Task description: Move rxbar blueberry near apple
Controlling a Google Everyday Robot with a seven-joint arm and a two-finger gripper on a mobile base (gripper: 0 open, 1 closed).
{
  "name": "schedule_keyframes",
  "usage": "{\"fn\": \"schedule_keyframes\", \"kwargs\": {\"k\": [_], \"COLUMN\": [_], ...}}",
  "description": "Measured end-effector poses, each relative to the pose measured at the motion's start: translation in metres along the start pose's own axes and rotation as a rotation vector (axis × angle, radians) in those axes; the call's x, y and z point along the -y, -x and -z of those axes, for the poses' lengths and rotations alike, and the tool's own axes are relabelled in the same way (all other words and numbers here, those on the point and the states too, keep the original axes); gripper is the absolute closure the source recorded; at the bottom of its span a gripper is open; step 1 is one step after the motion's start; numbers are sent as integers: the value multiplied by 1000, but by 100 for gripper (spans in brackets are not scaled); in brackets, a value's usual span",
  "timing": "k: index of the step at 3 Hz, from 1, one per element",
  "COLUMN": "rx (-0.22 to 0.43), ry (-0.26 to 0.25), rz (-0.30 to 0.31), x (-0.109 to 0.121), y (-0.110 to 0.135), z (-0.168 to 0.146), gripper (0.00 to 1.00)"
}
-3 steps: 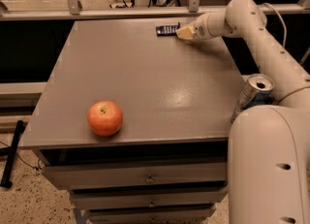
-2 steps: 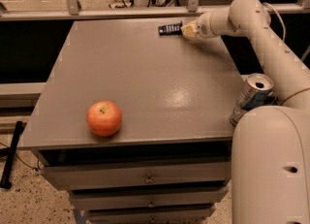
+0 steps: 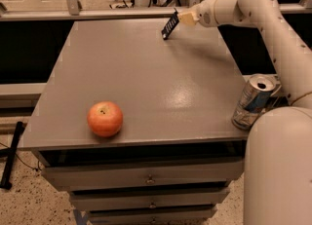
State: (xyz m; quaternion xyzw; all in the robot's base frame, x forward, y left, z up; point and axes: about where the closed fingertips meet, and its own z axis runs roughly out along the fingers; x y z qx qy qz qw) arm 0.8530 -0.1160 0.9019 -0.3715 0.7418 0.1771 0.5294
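The rxbar blueberry (image 3: 170, 26), a small flat dark bar with pale lettering, hangs tilted at the far edge of the grey table (image 3: 146, 83), its lower end at or just above the surface. My gripper (image 3: 181, 18) is shut on the bar's upper end, at the back right of the table. The apple (image 3: 105, 119), round and red-orange, sits near the front left edge, far from the bar and the gripper.
A silver-blue drink can (image 3: 252, 102) stands tilted at the table's right front edge beside my white arm (image 3: 273, 34). My white base (image 3: 280, 170) fills the lower right. Drawers (image 3: 146, 178) sit under the tabletop. A rail (image 3: 97, 12) runs behind the table.
The bar lay flat on the far edge of the table. It is now lifted at one end and tilted, held by the gripper, and the arm has shifted slightly.
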Motion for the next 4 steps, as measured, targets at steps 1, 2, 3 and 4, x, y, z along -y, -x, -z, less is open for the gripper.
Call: {"fn": "schedule_keyframes", "kwargs": {"k": [1, 2, 3, 4], "rx": [55, 107, 150, 157], "ry": [23, 54, 84, 87], "rz": [67, 135, 187, 196], "x": [-11, -28, -48, -52], "y": [34, 68, 96, 101], "z": [19, 40, 68, 72], "gripper": [100, 100, 100, 100]}}
